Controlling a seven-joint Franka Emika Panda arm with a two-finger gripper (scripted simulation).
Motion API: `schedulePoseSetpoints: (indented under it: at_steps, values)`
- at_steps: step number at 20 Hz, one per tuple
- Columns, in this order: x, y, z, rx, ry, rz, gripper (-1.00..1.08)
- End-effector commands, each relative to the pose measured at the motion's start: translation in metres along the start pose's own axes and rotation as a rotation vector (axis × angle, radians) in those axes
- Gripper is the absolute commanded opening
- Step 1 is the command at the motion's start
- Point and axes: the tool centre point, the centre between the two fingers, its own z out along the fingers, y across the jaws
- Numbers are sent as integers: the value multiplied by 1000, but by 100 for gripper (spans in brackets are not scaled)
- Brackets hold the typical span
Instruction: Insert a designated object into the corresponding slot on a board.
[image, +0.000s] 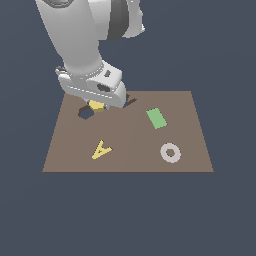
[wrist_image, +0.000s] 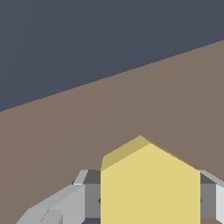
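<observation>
A: Where is the yellow hexagon (image: 96, 105) right now?

B: It sits in the hand (image: 98, 103), at the far left part of the brown board (image: 130, 160) in the exterior view. Only a small yellow part shows there, under the grey body of the hand.

A: And is the hand actually gripping it?

B: Yes. In the wrist view the hexagon (wrist_image: 150, 188) fills the space between the two grey fingers (wrist_image: 89, 194), one flat side against each, so the hand is closed on the block at about the block's own width.

A: Where is the slot?

B: The hexagon-shaped cutout (image: 86, 114) lies just near and to the exterior view's left of the held block. Its dark opening is mostly uncovered. The block seems to overlap its far right edge, but I cannot tell whether the block touches the board or hangs above it.

A: What else lies on the board?

B: A yellow letter-A piece (image: 101, 150) on the near left, a green rectangle (image: 156, 118) right of centre, and a grey ring (image: 170, 152) on the near right. All three lie flat and well apart from the hand. A dark cutout edge (image: 130, 101) peeks out just right of the hand, though its shape is hidden.
</observation>
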Motion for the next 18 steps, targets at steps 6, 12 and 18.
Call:
schedulePoseSetpoints:
  at_steps: [6, 12, 18]
  values:
    - [-14, -19, -1, 0, 0, -195, -100]
    - [-23, -29, -1, 0, 0, -304, -100]
    - [-30, -34, -2, 0, 0, -375, -100]
